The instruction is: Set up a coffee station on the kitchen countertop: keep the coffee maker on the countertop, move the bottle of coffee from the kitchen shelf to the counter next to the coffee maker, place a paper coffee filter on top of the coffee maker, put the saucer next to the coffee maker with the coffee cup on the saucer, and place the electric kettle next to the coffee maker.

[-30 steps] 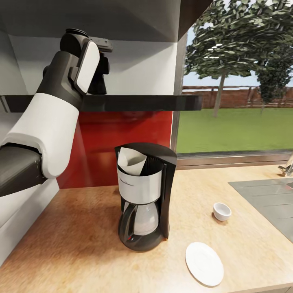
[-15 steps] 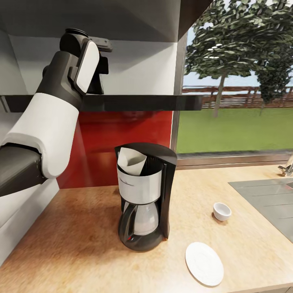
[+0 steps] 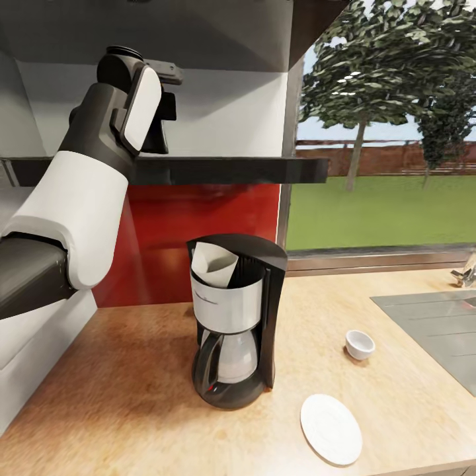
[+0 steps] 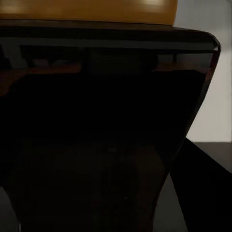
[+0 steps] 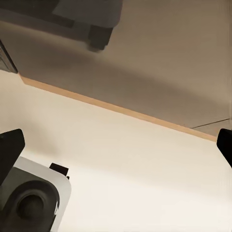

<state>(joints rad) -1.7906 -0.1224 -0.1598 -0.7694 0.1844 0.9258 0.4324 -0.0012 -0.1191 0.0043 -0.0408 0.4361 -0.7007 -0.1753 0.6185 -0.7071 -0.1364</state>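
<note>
A glossy red backsplash [image 3: 198, 218] covers the wall below the shelf, bounded on one side by a grey metal window post [image 3: 286, 198]. A large window [image 3: 390, 132] looks out on a leafy tree [image 3: 370, 66], a green lawn [image 3: 383, 211] and a wooden fence [image 3: 396, 158] in the distance. A steel faucet [image 3: 468, 272] shows at the picture's edge. A white upper wall [image 3: 225, 109] rises behind the shelf.
</note>
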